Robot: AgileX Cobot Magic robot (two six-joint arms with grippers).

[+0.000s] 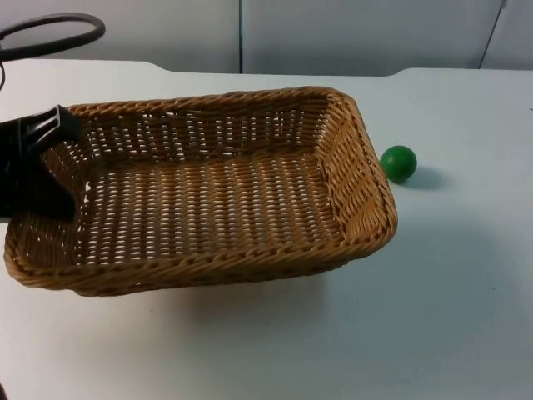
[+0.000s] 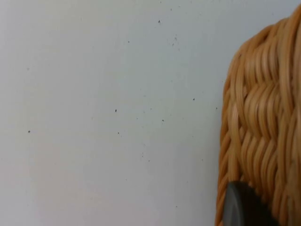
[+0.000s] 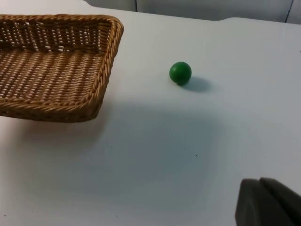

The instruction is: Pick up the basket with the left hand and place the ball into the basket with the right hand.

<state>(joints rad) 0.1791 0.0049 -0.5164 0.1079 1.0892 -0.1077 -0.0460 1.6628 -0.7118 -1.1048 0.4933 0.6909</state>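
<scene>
From the top view you see the rectangular woven wicker basket (image 1: 208,187) raised off the white table (image 1: 433,317), the left gripper (image 1: 37,142) clamped on its left rim. The small green ball (image 1: 399,162) lies just beside its right edge, apart.

Your left wrist view shows basket weave against open table.

Your right wrist view has bare table around the ball; the right gripper is shut.

Left tool (image 1: 52,133) cut off by top view's left edge, far finger hidden behind basket (image 1: 200,187) wall; right tool's fingertip (image 3: 268,203) cropped, jaws shut
</scene>
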